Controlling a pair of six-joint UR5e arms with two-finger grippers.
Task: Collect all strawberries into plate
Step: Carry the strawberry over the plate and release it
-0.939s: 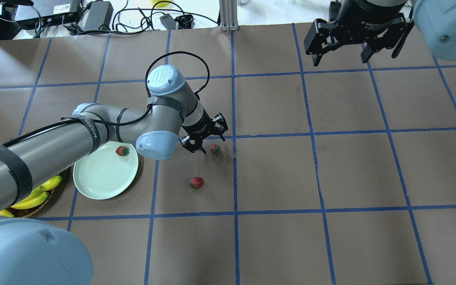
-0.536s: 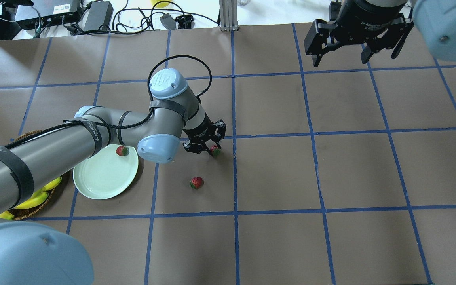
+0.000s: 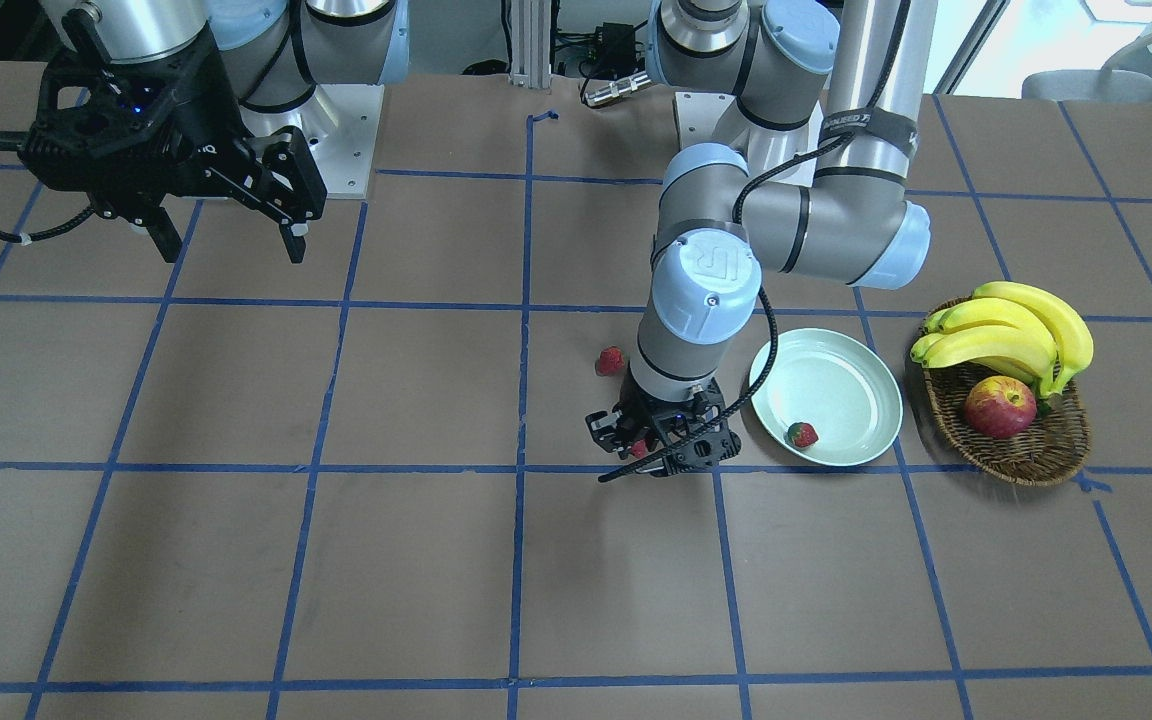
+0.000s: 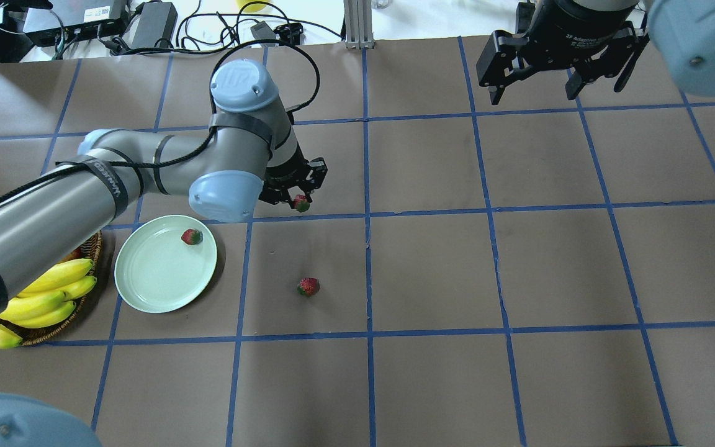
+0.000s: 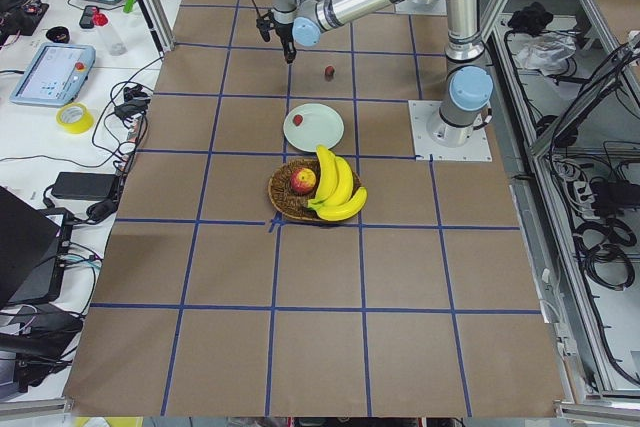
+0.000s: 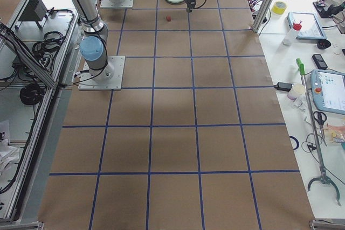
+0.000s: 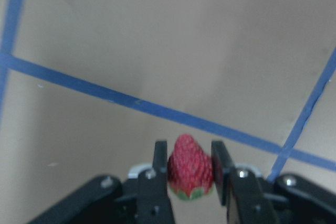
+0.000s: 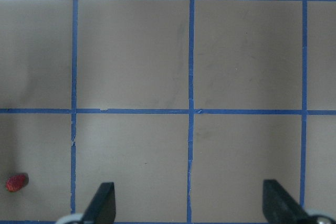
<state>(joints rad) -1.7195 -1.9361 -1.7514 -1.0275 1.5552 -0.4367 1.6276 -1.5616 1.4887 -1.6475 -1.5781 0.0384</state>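
- At the far left of the overhead view, a brown wicker basket [image 3: 1036,455] is sitting on the worktop [image 4: 432,273], carrying a bunch of bananas [image 4: 47,292] and 1 apple [image 3: 999,407].
- Just to its right, the plate [image 4: 159,279] is resting flat on the brown paper, close beside the basket. Whether the 2 rims are touching I cannot tell.
- 1 plated strawberry [image 4: 191,236] is lying inside the plate, near the rim on the side farther from the robot.
- Farther right, the left arm is reaching in from the left. The left tool [image 7: 190,153] is pointing down, its 2 fingers [image 7: 160,156] pressing on either side of the pinched strawberry [image 4: 300,203].
- In the wrist view that fruit is sitting tip outward with its green cap toward the palm, and it is hanging clear of the worktop near a blue tape line [image 4: 432,213].
- It is hanging to the right of the plate and farther from the robot, not over the plate.
- 1 loose strawberry [image 4: 308,286] is lying on the worktop, right of the plate and well apart from it, nearer the robot than the pinched one.
- At the far right, the right tool [image 8: 190,205] is hovering high above the worktop with its fingers spread wide, well away from all 3 berries.
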